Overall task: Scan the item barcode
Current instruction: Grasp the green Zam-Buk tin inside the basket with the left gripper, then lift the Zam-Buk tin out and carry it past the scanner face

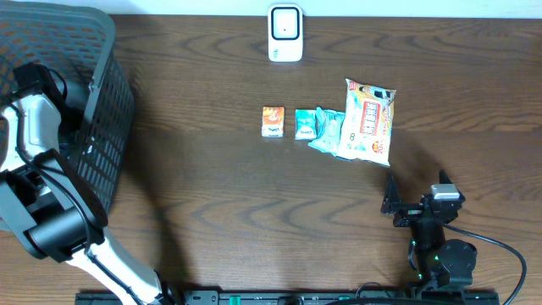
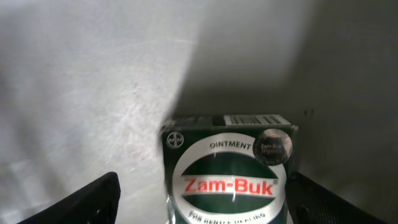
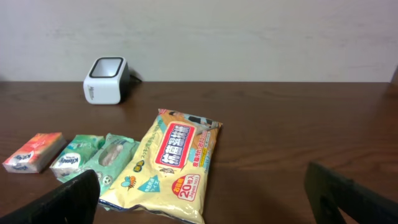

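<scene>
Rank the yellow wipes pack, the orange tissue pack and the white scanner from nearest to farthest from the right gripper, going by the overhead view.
Starting from the right gripper:
1. yellow wipes pack: just ahead of the gripper, at the right end of the row.
2. orange tissue pack: at the left end of the same row.
3. white scanner: far back, beyond the row.

A dark mesh basket [image 1: 114, 93] (far left) stands on the wooden table [image 1: 254, 203].
</scene>
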